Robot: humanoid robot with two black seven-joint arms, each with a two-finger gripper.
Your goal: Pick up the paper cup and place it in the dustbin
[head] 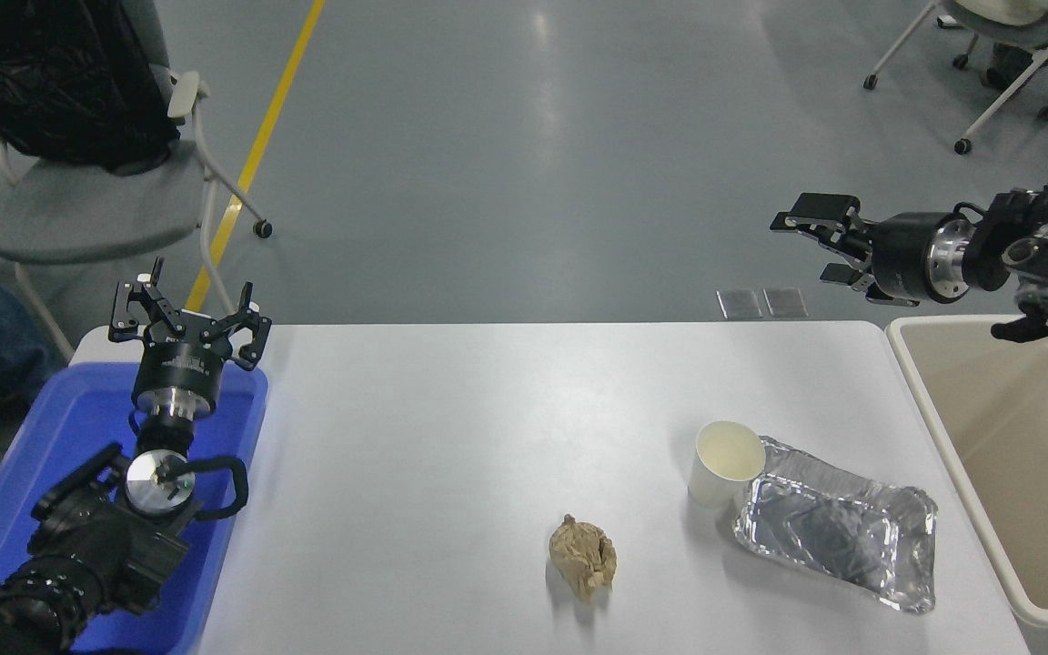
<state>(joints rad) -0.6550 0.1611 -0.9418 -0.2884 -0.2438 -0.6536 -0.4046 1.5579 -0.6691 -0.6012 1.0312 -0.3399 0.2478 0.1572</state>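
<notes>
1. 2 arms are showing: the right tool (813,247) is hovering past the desk's (488,409) far right corner, fingers apart.
2. The left tool (187,320) is sitting spread over the blue tray (51,455).
3. The paper cup (724,462) is standing upright near the desk's right edge, touching the foil tray (838,532), beside the dustbin (1006,455).

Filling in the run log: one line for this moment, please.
right pincer: open, raised beyond table's far edge | paper cup: upright, touching foil tray | dustbin: no cup | left pincer: open, parked

Dustbin (961,455): right side and near corner cut off by the frame edge. Right arm (1047,259) runs out at the right edge. Blue tray (224,473): near end cropped, middle hidden under the left arm (87,546). Foil tray (838,532) overlaps the paper cup (724,464) base; contact unclear.
</notes>
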